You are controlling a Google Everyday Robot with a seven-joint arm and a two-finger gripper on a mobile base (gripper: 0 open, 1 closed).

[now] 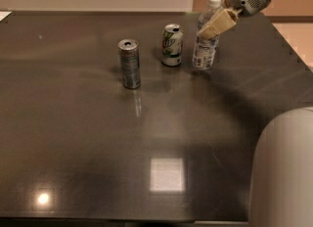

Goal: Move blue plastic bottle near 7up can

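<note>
The blue plastic bottle (205, 45), clear with a white cap and a pale label, stands upright on the dark table (98, 138) at the back right. The 7up can (172, 45), short and white with green markings, stands just left of it with a small gap between them. My gripper (216, 24) comes in from the upper right and sits at the bottle's upper half, just under the cap. Its tan tip lies across the front of the bottle's neck and shoulder.
A taller slim silver can (129, 63) stands left of and a little nearer than the 7up can. A large grey rounded part of the robot (286, 172) fills the lower right corner. The table's back edge (293, 50) runs close behind the bottle.
</note>
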